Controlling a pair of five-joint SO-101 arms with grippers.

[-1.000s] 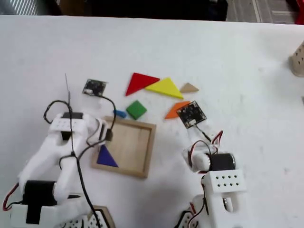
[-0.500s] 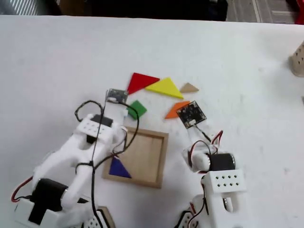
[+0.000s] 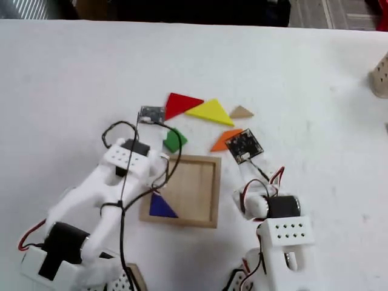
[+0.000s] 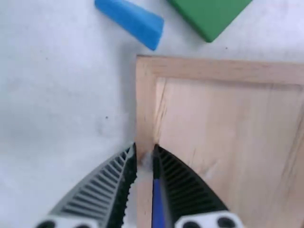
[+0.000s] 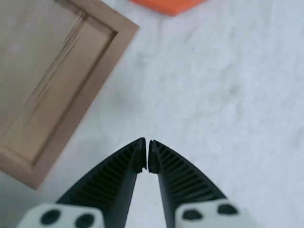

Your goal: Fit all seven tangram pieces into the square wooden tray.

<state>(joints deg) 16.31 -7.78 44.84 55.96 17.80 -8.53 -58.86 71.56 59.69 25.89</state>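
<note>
The square wooden tray [image 3: 216, 189] lies in front of the loose pieces, with a dark blue triangle [image 3: 161, 207] in its near left corner. My left gripper [image 4: 145, 157] is shut on the tray's left rim [image 4: 144, 102], one finger inside and one outside. Just beyond that rim lie the light blue parallelogram [image 4: 130, 21] and the green square [image 3: 175, 140]. Farther back sit the red triangle [image 3: 180, 104], the yellow triangle [image 3: 210, 111], a small tan triangle [image 3: 241, 112] and the orange piece [image 3: 224, 140]. My right gripper [image 5: 147, 155] hangs shut and holds nothing, over bare table beside the tray's right corner [image 5: 124, 29].
The right arm's wrist is at the front right, close to the tray. A pegged wooden object [image 3: 381, 76] sits at the far right edge. The white table stretches wide behind the pieces and to the right.
My left gripper has dragged the tray to the right by its rim, and the tray has turned squarer to the table. The light blue piece is now hidden under the left arm. The right arm stayed still.
</note>
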